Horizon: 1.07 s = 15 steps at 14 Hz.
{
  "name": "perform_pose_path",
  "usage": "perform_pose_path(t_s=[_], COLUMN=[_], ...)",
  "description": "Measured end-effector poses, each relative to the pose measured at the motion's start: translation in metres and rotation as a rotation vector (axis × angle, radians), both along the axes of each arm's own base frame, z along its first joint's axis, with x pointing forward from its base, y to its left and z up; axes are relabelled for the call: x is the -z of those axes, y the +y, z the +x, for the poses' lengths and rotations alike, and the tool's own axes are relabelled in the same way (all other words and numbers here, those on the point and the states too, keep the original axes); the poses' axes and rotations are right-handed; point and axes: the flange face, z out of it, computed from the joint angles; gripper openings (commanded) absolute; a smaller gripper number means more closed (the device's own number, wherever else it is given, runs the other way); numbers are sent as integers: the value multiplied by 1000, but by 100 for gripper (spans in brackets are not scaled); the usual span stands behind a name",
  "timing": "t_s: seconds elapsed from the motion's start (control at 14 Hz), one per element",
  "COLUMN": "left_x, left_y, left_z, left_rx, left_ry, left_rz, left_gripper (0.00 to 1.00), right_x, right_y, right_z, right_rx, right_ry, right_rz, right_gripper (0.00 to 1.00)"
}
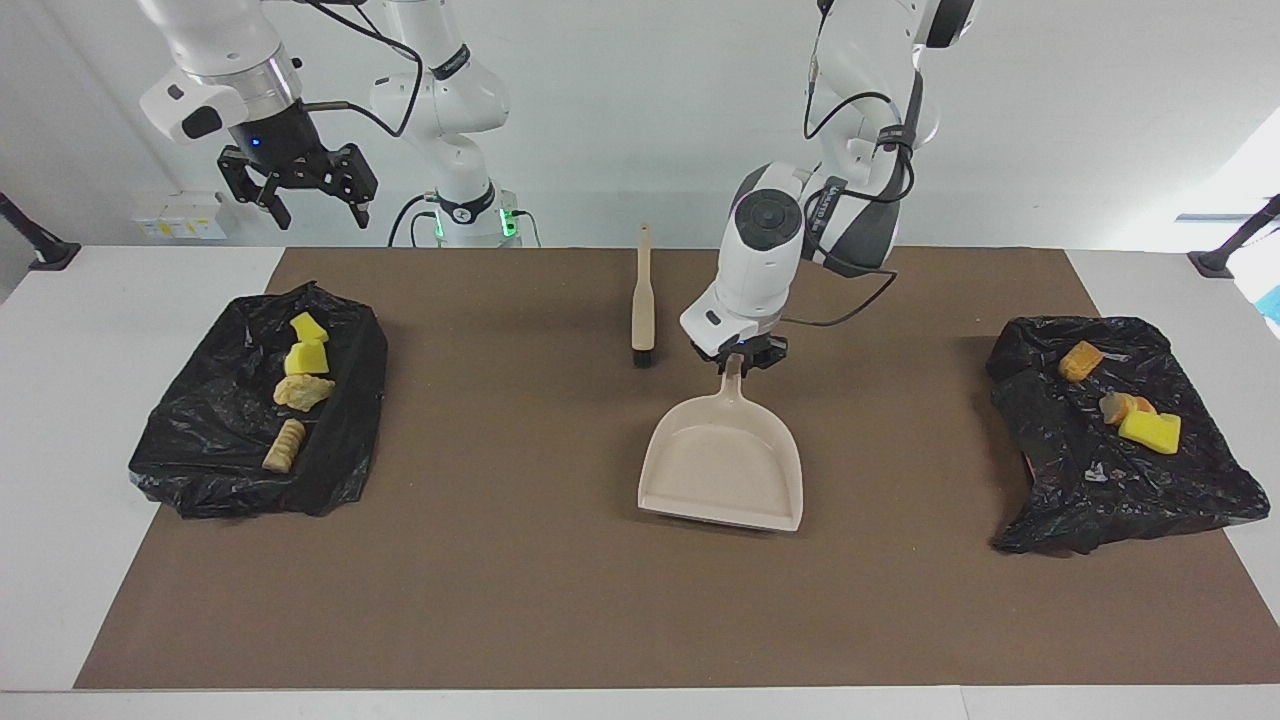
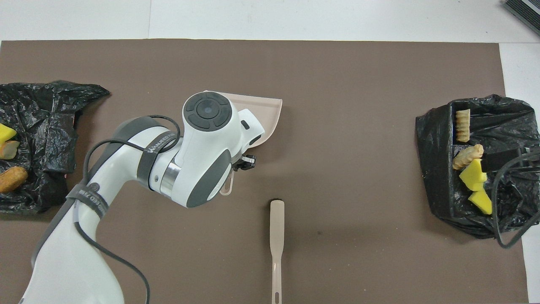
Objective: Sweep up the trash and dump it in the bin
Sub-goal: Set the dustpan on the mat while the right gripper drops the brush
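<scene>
Counter (image 1: pixel 640 620) under a brown mat. Two black-bagged bins: one (image 1: pixel 260 420) at the right arm's end held four trash bits (image 1: pixel 300 375); the other (image 1: pixel 1120 440) at the left arm's end held three (image 1: pixel 1125 405). Left pincer (image 1: pixel 738 358) clenched on the dustpan (image 1: pixel 725 465) handle mid-counter, its pan partly hidden overhead. Right pincer (image 1: pixel 300 190) released, raised near its bin. Brush (image 1: pixel 642 300) beside the dustpan.

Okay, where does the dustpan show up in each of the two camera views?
Facing view: dustpan at the mat's middle, its handle held by the left gripper.
Overhead view: part of its pan and its handle's end show, past the left arm's wrist.
Shared landmark: the brush, nearer to the robots than the pan.
</scene>
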Motion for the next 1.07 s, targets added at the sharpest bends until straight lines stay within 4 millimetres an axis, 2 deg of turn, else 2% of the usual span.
perform_pose_path(t_s=[0.14, 0.29, 0.43, 0.5, 0.57, 0.64, 0.93, 1.07], left_x=[10, 30, 43, 42, 41, 41, 39, 23], left_y=[-35, -67, -80, -83, -83, -84, -80, -64], left_z=[12, 21, 26, 26, 27, 28, 33, 44], left_rx=[-78, -113, -117, -121, -123, -123, -161, -190], left_ry=[-5, -2, -2, -4, -11, -17, -32, -56], left_rz=[-2, 5, 7, 6, 1, -5, -9, -17], left_gripper=[0, 0, 0, 0, 46, 99, 100, 100], right_x=[0, 0, 0, 0, 0, 0, -1, -1], right_y=[0, 0, 1, 2, 2, 2, 5, 6], right_z=[0, 0, 0, 0, 0, 0, 0, 0], right_rx=[0, 0, -3, -4, -4, -4, -10, -11], right_ry=[-1, -1, -1, -1, -1, -1, -1, -1], right_rz=[0, 0, 1, 0, 0, 0, 0, 0], right_gripper=[100, 100, 100, 100, 100, 100, 100, 100])
